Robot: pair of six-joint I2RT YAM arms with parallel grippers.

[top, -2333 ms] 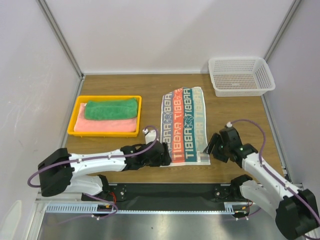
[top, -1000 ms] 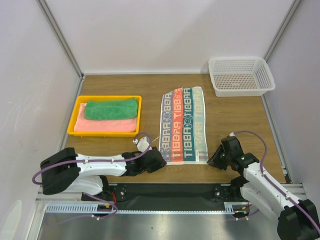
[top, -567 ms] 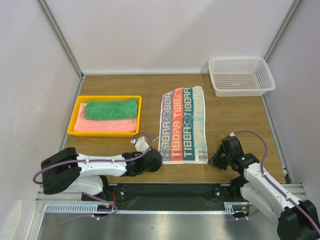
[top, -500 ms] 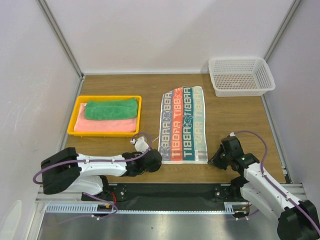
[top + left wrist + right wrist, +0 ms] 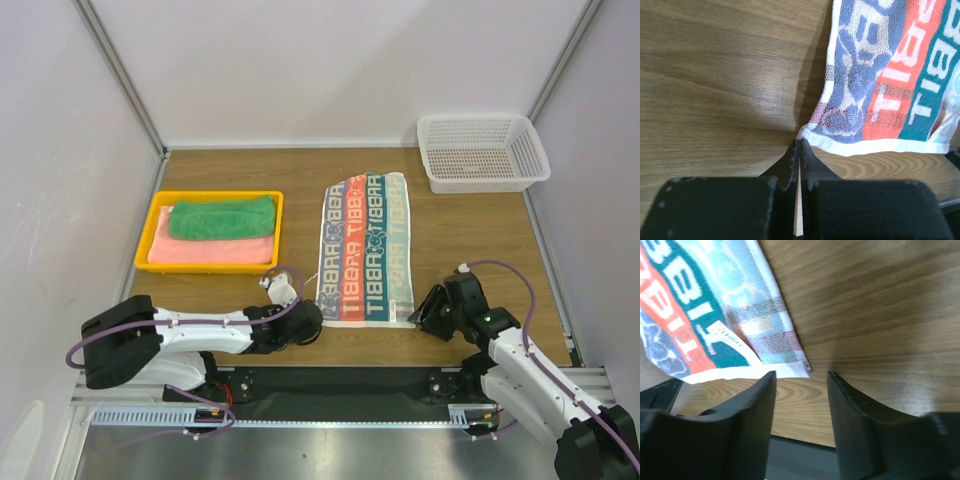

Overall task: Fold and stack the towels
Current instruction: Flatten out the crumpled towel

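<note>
We see the patterned towel [image 5: 366, 248] spread flat on the table [image 5: 480, 230], its near left corner at the tips of our left gripper [image 5: 800, 143], fingers pressed together, its near right corner just ahead of our right gripper [image 5: 801, 376], fingers spread

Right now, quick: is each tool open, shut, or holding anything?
Left tool: shut, tips at a corner of the white-and-teal lettered cloth towel; grip on it unclear.
Right tool: open, empty, at the towel's other near corner.
</note>
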